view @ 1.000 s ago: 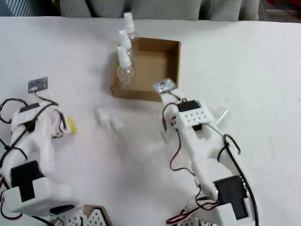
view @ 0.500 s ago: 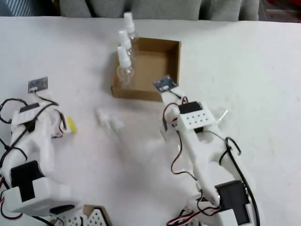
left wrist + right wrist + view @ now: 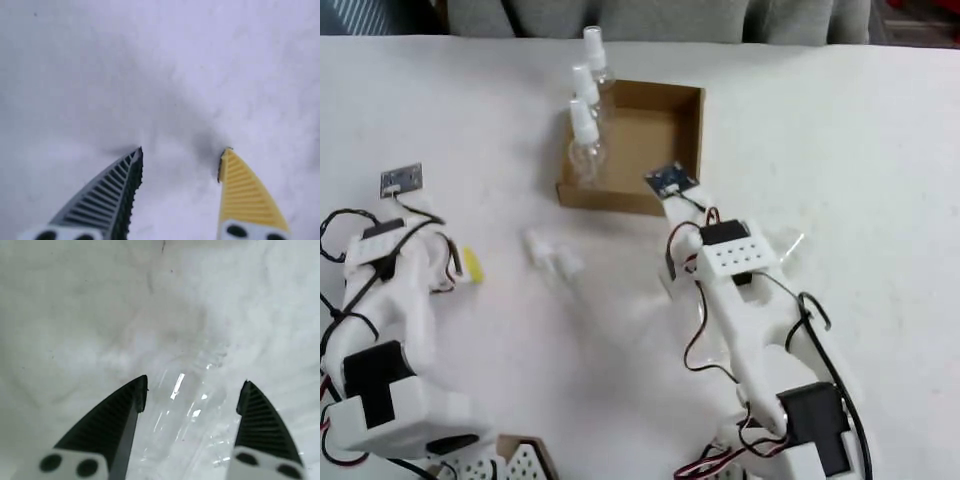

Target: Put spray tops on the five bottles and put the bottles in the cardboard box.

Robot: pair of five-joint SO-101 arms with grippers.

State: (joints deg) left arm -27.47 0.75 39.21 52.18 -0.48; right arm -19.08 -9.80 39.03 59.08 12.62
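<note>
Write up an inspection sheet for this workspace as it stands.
Surface: white table.
Job's things: cardboard box; three bottles with spray tops upright by its left wall; clear bottle lying flat; small clear piece lying apart.
Clutter: unidentified parts at the near edge.
Grippers: left gripper open, empty, over bare table; right gripper open astride the clear bottle.
Cables: red and black wires loose along the right arm.
Surroundings: grey seating behind the table.
</note>
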